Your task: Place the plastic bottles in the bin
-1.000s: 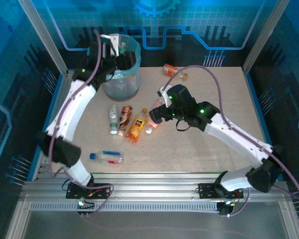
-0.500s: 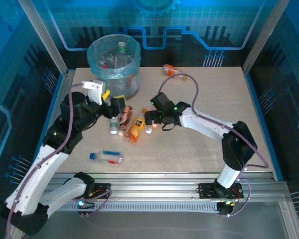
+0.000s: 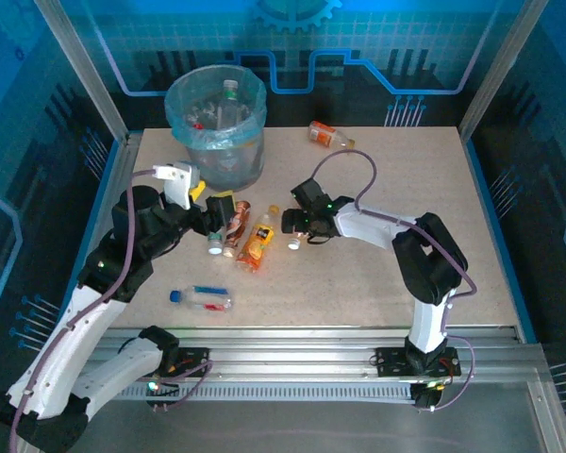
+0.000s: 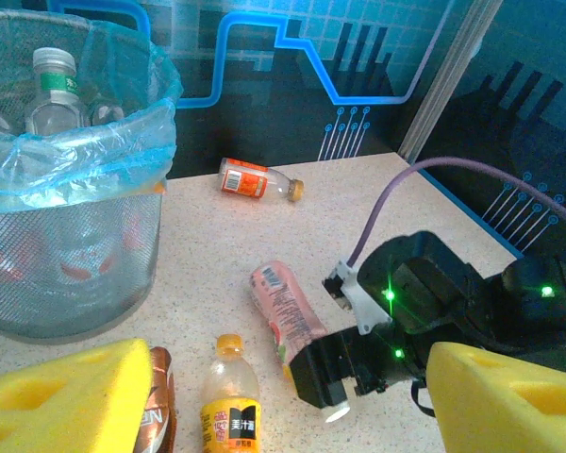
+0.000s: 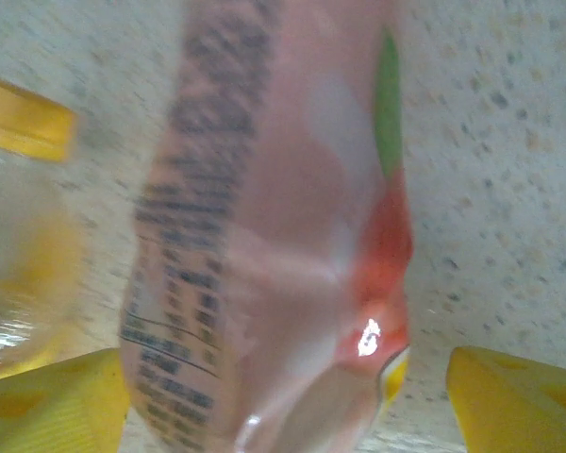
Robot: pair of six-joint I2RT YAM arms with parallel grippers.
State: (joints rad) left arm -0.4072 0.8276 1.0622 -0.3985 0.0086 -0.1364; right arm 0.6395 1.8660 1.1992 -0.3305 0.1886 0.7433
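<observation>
Six loose bottles (image 3: pixel 200 298), one bin (image 3: pixel 236 162)

I work on a flat table (image 3: pixel 358 283) topped in pale beige stone-look speckle; up close the surface (image 5: pixel 491 142) shows fine dark and grey flecks. A thin blue trim (image 3: pixel 481 217) runs along its side edges. Ahead of me stands a dark back wall (image 3: pixel 377 38) printed with glowing blue circuit lines and a gear emblem (image 3: pixel 297 11) at the top. Two slanted silver metal posts (image 3: pixel 80 66) frame it at left and right. Dark panels (image 3: pixel 547 189) with faint blue tracing close off both sides. At my near edge lie ribbed aluminium rails (image 3: pixel 292 363). The light is cool and bluish, brightest on the wall.
</observation>
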